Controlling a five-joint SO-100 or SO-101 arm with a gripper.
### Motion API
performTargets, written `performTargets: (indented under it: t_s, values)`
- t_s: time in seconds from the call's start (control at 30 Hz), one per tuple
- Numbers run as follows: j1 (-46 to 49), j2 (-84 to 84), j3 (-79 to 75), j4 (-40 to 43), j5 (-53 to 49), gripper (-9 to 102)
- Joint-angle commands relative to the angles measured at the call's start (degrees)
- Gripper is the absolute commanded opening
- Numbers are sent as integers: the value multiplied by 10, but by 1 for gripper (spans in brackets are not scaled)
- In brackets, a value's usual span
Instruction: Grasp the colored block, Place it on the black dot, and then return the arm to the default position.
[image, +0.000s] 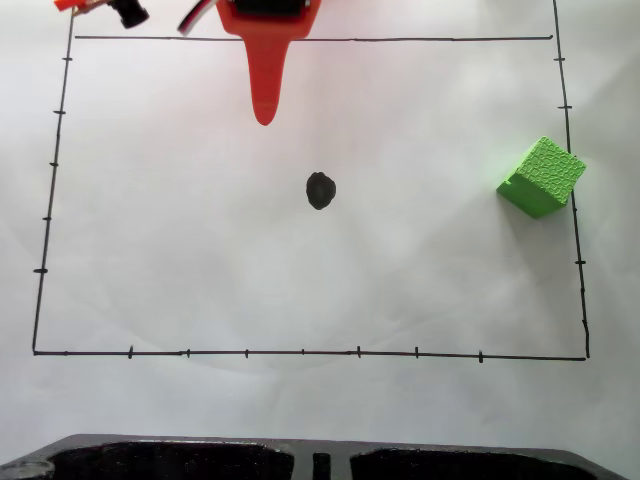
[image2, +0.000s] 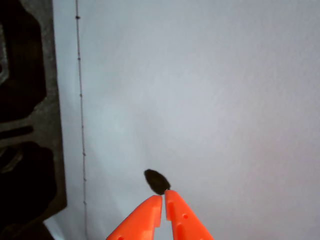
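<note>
One green colored block (image: 541, 177) rests on the white paper (image: 200, 230) at the right side of the fixed view, sitting across the right-hand border line (image: 573, 200) and turned at an angle to it. The black dot (image: 320, 190) lies near the sheet's centre, well apart from the block. The orange arm (image: 268, 40) enters from the far edge, its tapered finger pointing toward the dot without reaching it. A dark moulded edge (image: 200, 458) runs along the near side.

In the wrist view, the gripper (image2: 163, 198) shows both orange fingertips nearly touching, holding nothing. The black dot (image2: 156, 181) sits just beyond the tips. A dark moulded object (image2: 25, 115) occupies the left edge.
</note>
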Motion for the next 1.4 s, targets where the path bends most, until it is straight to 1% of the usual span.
performTargets:
  t_s: [0.0, 0.83, 1.13, 1.33, 1.37]
  values:
    - [1, 8, -3, 4, -2, 0]
    - [1, 8, -3, 4, -3, 0]
    - [-47, 8, -4, 3, -62, 0]
    - [-65, -18, -10, -12, -78, 0]
    - [-69, -27, -13, -13, -69, 0]
